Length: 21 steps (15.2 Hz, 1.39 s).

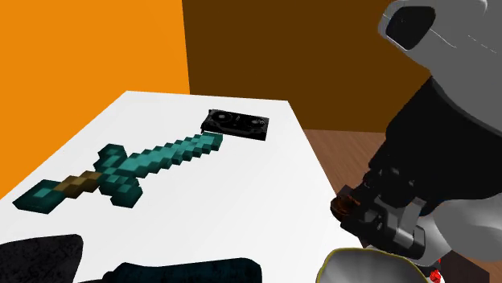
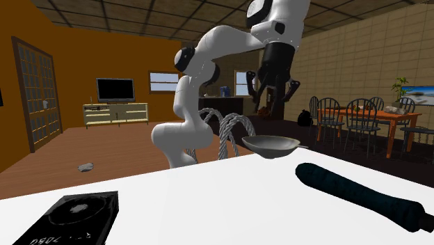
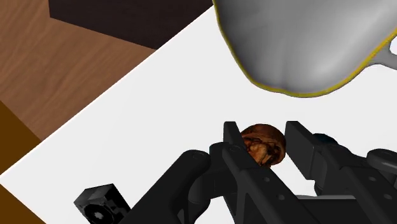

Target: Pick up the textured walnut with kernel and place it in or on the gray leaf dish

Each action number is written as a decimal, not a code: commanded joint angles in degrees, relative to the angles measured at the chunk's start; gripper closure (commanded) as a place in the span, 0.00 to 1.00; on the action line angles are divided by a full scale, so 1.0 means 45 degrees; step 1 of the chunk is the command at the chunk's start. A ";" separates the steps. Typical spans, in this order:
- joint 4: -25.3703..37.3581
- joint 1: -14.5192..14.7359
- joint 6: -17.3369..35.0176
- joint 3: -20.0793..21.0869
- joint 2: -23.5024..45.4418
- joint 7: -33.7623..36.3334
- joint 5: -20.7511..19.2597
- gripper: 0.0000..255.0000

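Note:
A brown, wrinkled walnut (image 3: 264, 145) with its kernel showing sits clasped between my two black fingers, held up in the air. In the wrist view my gripper (image 3: 262, 135) hangs over the white table, with the gray leaf dish (image 3: 305, 44) and its yellow rim just beyond the fingertips. From the second exterior view the gripper (image 2: 272, 103) is well above the gray dish (image 2: 270, 146), which rests near the table's far edge. In the shoulder view the gripper (image 1: 347, 207) carries the walnut (image 1: 343, 207) above the dish (image 1: 366, 269) at the bottom edge.
A teal pixel-block sword (image 1: 121, 169) lies on the white table (image 1: 233, 201), and a flat black device (image 1: 235, 124) lies past its tip. A dark rolled object (image 2: 358, 191) lies at the second exterior view's right. Wooden floor (image 3: 70, 70) lies beyond the table edge.

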 commanded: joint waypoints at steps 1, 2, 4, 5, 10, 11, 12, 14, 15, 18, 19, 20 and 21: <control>0.0026 0.0261 -0.0346 0.0268 -0.0346 0.0455 0.0346 1.00; 0.0101 0.0361 -0.0505 0.0438 -0.0452 0.0701 0.0505 1.00; 0.0292 0.0537 -0.0819 0.0799 -0.0629 0.1209 0.0822 1.00; 0.0409 0.0614 -0.0973 0.0989 -0.0699 0.1472 0.0979 1.00; -0.0304 0.0812 -0.0489 0.1247 -0.0977 0.1708 0.1283 1.00; -0.0502 0.0844 -0.0337 0.1277 -0.1028 0.1713 0.1327 1.00; -0.0697 0.0875 -0.0185 0.1310 -0.1077 0.1719 0.1371 1.00; -0.1080 0.0934 0.0119 0.1381 -0.1165 0.1734 0.1460 1.00; -0.1267 0.0962 0.0271 0.1420 -0.1206 0.1742 0.1505 1.00; -0.1815 0.1041 0.0730 0.1549 -0.1310 0.1772 0.1639 1.00; -0.1992 0.1065 0.0883 0.1597 -0.1339 0.1782 0.1684 1.00; -0.2167 0.1087 0.1036 0.1647 -0.1366 0.1794 0.1729 1.00; -0.2410 0.1117 0.1254 0.1720 -0.1399 0.1810 0.1794 1.00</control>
